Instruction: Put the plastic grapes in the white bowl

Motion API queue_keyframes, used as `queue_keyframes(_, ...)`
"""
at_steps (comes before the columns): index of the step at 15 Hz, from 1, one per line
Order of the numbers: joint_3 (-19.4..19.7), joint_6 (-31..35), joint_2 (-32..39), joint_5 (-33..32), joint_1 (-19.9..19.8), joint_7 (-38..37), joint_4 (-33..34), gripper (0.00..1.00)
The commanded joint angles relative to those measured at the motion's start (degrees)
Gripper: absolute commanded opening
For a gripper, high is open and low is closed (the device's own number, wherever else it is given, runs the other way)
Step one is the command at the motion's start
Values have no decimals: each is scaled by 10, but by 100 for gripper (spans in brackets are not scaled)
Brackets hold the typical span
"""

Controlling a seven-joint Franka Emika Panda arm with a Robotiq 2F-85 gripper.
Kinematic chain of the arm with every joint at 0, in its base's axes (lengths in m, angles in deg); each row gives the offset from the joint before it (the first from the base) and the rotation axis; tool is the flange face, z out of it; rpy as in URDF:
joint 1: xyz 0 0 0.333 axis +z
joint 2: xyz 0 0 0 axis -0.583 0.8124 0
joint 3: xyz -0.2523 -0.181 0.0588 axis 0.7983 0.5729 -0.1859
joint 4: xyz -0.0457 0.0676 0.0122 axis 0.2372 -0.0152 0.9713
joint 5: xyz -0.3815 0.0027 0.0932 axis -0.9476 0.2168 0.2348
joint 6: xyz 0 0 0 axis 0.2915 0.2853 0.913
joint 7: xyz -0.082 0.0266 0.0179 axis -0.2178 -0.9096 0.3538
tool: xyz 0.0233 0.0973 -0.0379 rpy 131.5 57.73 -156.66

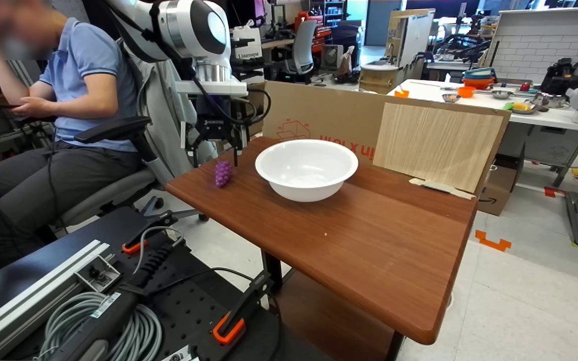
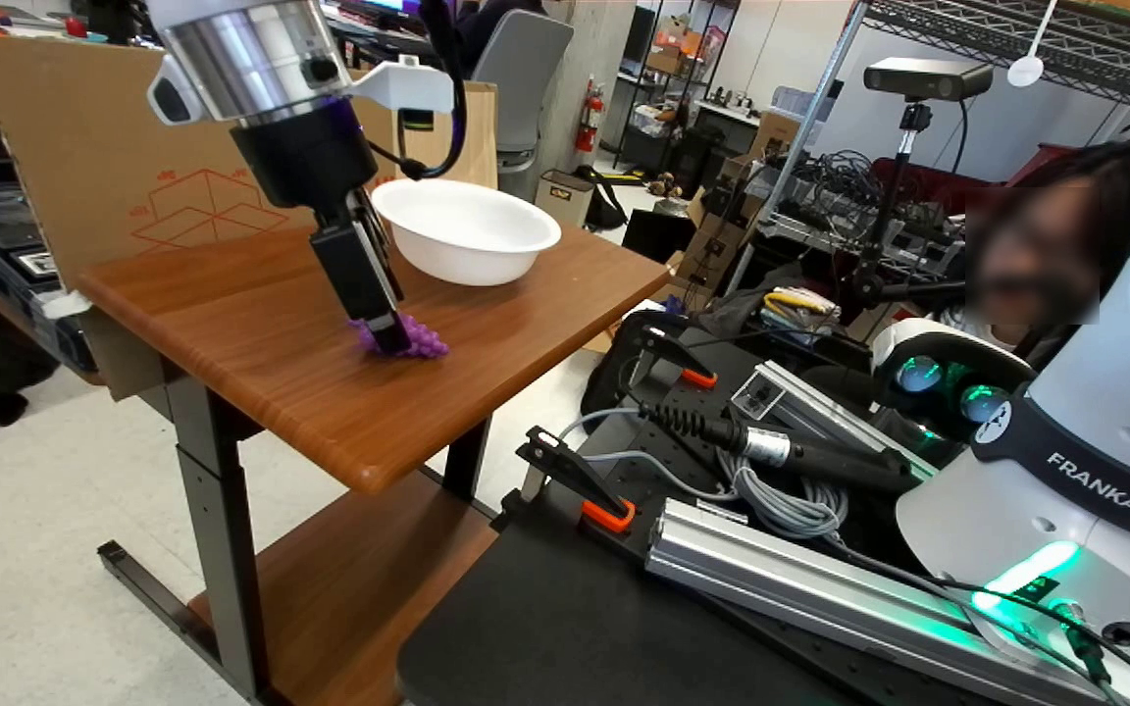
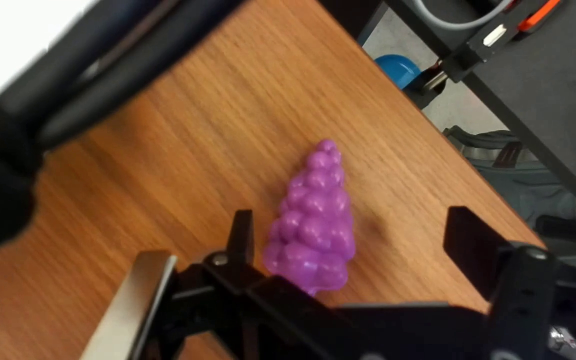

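The purple plastic grapes (image 1: 223, 173) lie on the brown wooden table near its edge. They also show in an exterior view (image 2: 425, 338), partly hidden behind a finger, and in the wrist view (image 3: 314, 220). My gripper (image 1: 215, 160) points down over the grapes, its fingers spread wide. In the wrist view my gripper (image 3: 351, 225) is open, with the grapes between the fingers, closer to the left one, and not gripped. The wide white bowl (image 1: 305, 192) stands upright beside the grapes, with nothing visible inside. It also shows in an exterior view (image 2: 472, 263).
A cardboard sheet (image 1: 329, 108) with a wood-grain panel (image 1: 437, 143) stands along the table's back edges. A black cart (image 2: 526, 608) with clamps, cables and a metal rail stands beside the table (image 1: 369, 245). A person (image 1: 86, 95) sits close behind the arm.
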Motion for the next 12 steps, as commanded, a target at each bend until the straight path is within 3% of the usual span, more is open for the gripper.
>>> queue_keyframes(1,7,-36,35,-17,6,-22,43,65)
queue_keyframes(7,12,-54,52,-26,5,-28,63,19)
queue_keyframes(9,11,-44,53,-29,5,-25,66,15)
queue_keyframes(12,-3,-38,-41,-23,-1,-21,3,15)
